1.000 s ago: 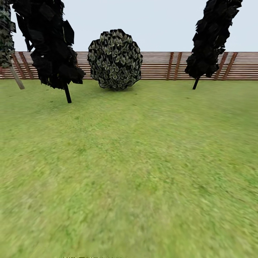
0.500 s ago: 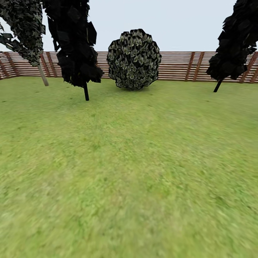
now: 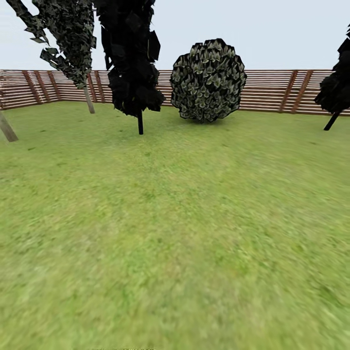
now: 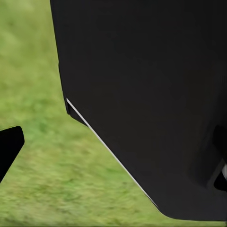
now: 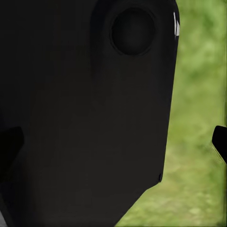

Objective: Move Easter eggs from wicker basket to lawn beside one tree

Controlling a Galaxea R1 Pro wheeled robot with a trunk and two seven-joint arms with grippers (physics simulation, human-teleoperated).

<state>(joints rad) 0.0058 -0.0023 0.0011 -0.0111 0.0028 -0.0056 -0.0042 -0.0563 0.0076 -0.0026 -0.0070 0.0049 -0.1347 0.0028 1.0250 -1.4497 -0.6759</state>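
The lawn [image 3: 175,233] spreads green and mottled ahead of me in the head view. The Easter eggs and the wicker basket are out of view. A tree [image 3: 89,99] with a pale leaning trunk and mottled green leaves stands at the far left by the fence. Another pale trunk [image 3: 7,129] cuts the left edge. In the wrist views each gripper hangs beside my black body over grass. The left gripper [image 4: 113,142] and the right gripper [image 5: 113,142] have their dark fingertips [image 4: 9,146] [image 5: 220,142] far apart, with nothing held.
A brown slatted fence [image 3: 272,90] closes the far side of the garden. A dark conifer [image 3: 131,63] stands left of centre. A round bush [image 3: 208,80] sits in front of the fence. Another dark conifer [image 3: 335,95] is at the right edge.
The whole head view has swung to the left, so trees, bush and fence sit further right in the picture. A second pale trunk has come in at the left edge.
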